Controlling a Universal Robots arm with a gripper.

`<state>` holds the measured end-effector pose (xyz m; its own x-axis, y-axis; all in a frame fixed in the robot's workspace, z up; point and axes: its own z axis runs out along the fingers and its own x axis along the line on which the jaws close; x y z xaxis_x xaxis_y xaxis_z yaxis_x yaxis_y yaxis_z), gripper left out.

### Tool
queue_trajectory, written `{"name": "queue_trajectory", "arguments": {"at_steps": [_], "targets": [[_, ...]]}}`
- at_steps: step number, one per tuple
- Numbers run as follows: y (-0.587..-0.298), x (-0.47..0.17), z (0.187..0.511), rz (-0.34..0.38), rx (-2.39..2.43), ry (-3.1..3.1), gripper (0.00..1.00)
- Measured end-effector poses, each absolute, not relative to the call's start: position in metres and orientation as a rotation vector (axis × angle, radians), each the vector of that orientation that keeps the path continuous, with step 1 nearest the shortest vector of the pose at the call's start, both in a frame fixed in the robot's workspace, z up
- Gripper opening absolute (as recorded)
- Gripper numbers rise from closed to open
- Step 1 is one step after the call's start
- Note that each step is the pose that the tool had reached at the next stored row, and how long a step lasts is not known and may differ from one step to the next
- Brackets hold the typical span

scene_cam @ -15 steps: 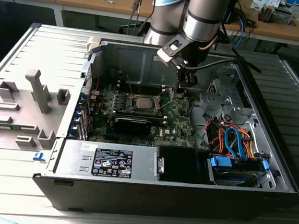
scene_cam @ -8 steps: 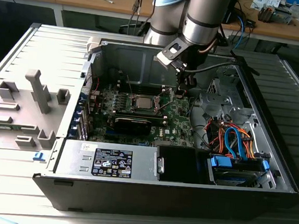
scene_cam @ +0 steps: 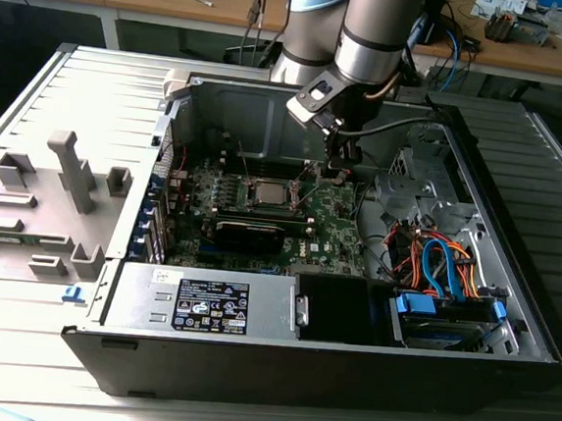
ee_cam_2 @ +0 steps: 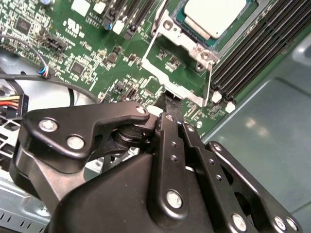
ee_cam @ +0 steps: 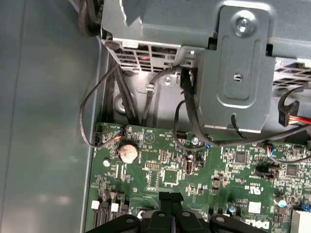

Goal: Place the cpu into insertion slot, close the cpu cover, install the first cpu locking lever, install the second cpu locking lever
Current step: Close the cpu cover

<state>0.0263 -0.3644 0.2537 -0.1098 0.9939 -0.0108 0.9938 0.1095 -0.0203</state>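
Note:
The cpu (ee_cam_2: 214, 17) lies flat in the insertion slot (ee_cam_2: 168, 25) on the green board, its silver top showing; in the exterior view the cpu (scene_cam: 268, 192) sits mid-board. The cpu cover (ee_cam_2: 209, 87) stands swung open off the slot, with the board visible through its window. My gripper (ee_cam_2: 171, 102) is shut, and its black fingertips rest against the cover's outer edge. In the exterior view the gripper (scene_cam: 341, 171) hangs just to the right of the slot. The closed fingertips (ee_cam: 166, 200) point down at the board in the first wrist view.
Long black memory slots (ee_cam_2: 252, 53) run beside the socket. A power supply (scene_cam: 208, 308) fills the case front, and a drive cage with coloured cables (scene_cam: 443, 274) sits at the exterior view's right. A metal bracket (ee_cam: 238, 87) and black cables overhang the board's edge. A coin battery (ee_cam: 128, 153) sits nearby.

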Motion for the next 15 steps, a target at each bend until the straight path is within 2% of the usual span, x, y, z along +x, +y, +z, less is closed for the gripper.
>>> {"name": "queue_trajectory", "arguments": {"at_steps": [15], "targets": [[-0.364, 0.014, 0.252, 0.035, -2.092, -2.336, 0.11]]}}
